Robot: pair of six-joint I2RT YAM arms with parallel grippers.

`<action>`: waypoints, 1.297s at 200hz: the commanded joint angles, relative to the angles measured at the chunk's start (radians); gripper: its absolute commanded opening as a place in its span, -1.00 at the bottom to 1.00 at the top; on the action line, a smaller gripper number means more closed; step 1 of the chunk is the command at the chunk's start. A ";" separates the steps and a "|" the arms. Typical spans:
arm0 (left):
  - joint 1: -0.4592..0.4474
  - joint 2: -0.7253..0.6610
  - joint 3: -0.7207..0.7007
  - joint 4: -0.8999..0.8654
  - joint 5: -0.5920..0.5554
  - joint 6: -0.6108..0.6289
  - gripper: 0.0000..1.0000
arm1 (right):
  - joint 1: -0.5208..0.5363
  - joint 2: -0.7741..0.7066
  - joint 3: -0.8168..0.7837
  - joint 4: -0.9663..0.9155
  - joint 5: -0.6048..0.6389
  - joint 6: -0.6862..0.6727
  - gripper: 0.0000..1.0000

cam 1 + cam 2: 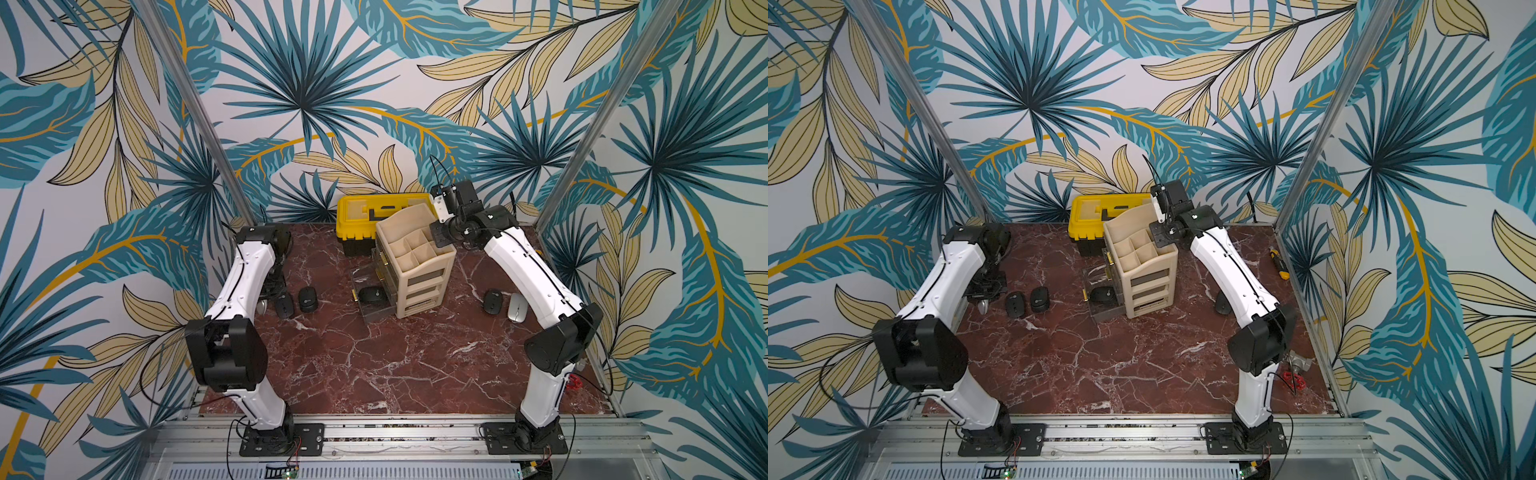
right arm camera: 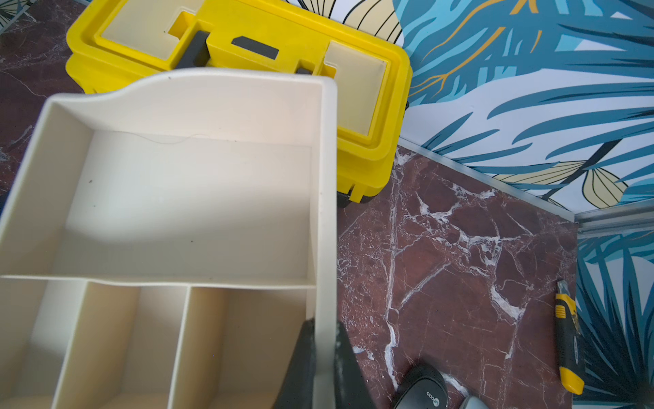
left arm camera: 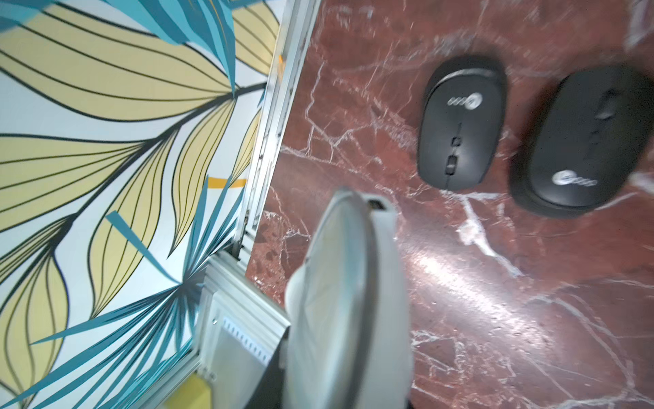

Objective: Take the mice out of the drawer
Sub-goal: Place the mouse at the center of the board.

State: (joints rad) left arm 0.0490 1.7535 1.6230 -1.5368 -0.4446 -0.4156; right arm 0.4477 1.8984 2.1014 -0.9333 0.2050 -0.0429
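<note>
The clear drawer [image 1: 360,316] stands pulled out of the beige organizer [image 1: 415,257] with one black mouse [image 1: 370,295] lying in it. My left gripper [image 1: 983,300] is shut on a silver mouse [image 3: 346,301], held on edge just above the table near the left rail. Two black mice [image 3: 460,124] [image 3: 580,141] lie on the marble beside it. Another black mouse [image 1: 493,301] and a silver mouse [image 1: 517,307] lie right of the organizer. My right gripper [image 2: 323,329] is shut on the organizer's side wall [image 2: 327,212].
A yellow toolbox [image 1: 374,212] stands behind the organizer against the back wall. A yellow-and-black utility knife [image 2: 568,336] lies by the right rail. A red-handled valve [image 1: 1292,380] sits near the right arm's base. Aluminium rails border the marble table [image 1: 374,365].
</note>
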 commanded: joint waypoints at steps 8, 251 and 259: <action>0.015 0.079 -0.019 0.012 -0.084 -0.022 -0.44 | -0.005 -0.003 -0.030 0.085 0.049 -0.041 -1.00; 0.158 0.044 -0.157 0.434 -0.004 0.092 0.71 | -0.011 0.031 -0.005 0.060 0.029 -0.037 -1.00; 0.162 0.049 -0.150 0.409 -0.013 0.087 0.90 | -0.010 0.035 0.003 0.050 0.030 -0.034 -1.00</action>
State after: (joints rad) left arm 0.2047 1.8050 1.4822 -1.0683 -0.4103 -0.3206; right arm 0.4389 1.8912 2.0853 -0.9169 0.1921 -0.0528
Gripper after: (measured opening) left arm 0.836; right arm 0.092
